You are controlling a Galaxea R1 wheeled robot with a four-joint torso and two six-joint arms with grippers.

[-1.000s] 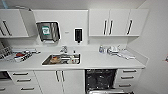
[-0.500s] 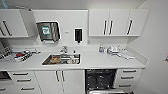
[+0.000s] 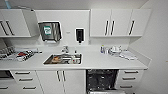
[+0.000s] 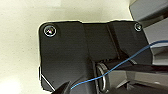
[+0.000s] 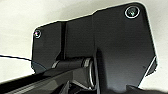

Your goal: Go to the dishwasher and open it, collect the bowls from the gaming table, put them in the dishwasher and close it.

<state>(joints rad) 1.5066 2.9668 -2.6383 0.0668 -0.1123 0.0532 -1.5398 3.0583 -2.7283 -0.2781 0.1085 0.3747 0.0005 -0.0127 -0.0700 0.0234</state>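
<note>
Three views, listed in order.
Head view, dishwasher [image 3: 102, 80]: built in under the kitchen counter, right of the sink [image 3: 63, 59]; its dark interior with racks is exposed, so it appears already open and ready for loading.
Head view, surroundings: white wall cabinets [image 3: 120, 23] above; a paper-towel dispenser [image 3: 50, 31] and a soap dispenser [image 3: 79, 35] are wall-mounted over the sink, within reach for washing.
Head view, bowls: none identifiable; the sink contents are too blurred to name.
Left wrist view: pale floor behind the robot's own plate; jaws state cannot be told.
Right wrist view: pale surface likewise; jaws state cannot be told.
</note>
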